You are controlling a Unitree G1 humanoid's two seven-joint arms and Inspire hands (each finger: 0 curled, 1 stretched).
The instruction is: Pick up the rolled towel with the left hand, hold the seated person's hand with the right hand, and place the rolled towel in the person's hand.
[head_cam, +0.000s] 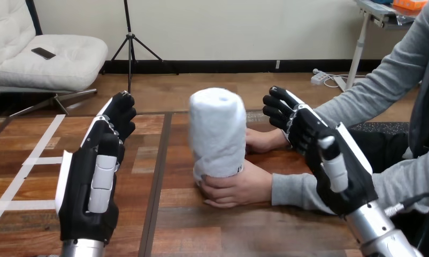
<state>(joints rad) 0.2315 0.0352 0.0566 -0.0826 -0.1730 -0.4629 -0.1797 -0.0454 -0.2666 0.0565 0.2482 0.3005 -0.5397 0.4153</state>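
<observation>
A white rolled towel (217, 134) stands upright in the middle of the table, its lower end gripped by the person's hand (239, 187) resting on the wood. The person's other hand (263, 140) lies on the table just behind the towel. My left hand (97, 171) is raised at the left, well apart from the towel, with relaxed fingers and nothing in it. At the right my right hand (322, 155) is raised beside the person's forearms, fingers only loosely bent, holding nothing and clear of the towel.
The wooden table (201, 230) has white tape strips (25, 166) on its left part. The person's grey-sleeved forearms (308, 190) come in from the right and cross the table behind and under my right hand.
</observation>
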